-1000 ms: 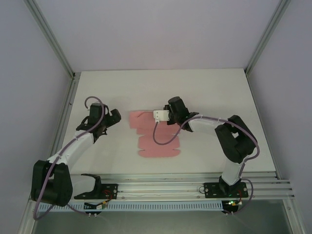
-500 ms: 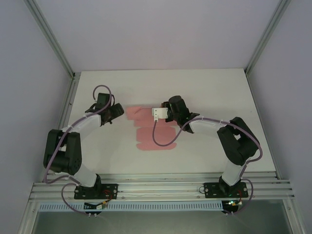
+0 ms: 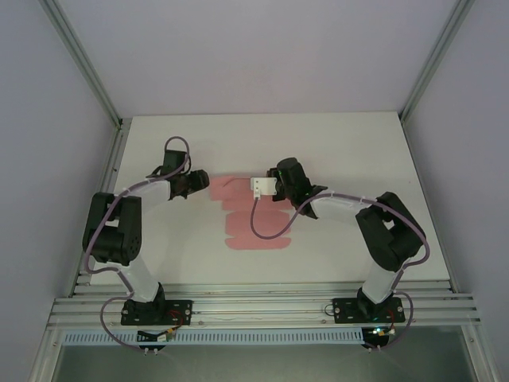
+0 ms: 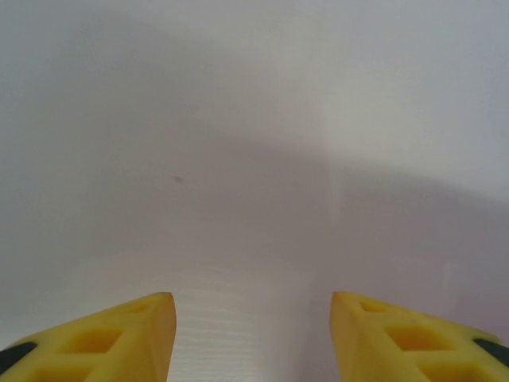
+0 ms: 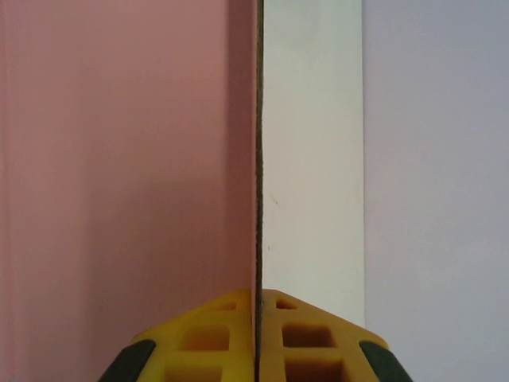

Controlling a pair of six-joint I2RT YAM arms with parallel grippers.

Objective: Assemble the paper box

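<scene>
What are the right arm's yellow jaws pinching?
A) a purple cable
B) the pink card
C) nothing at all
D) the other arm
B: in the right wrist view, the right jaws are closed together on the thin edge of the paper box, which stands edge-on between them.

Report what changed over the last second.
The left arm folded up and carried the left fingers toward the paper box's left edge. The box slid slightly away from the bases. The right fingers stayed clamped on its edge.
</scene>
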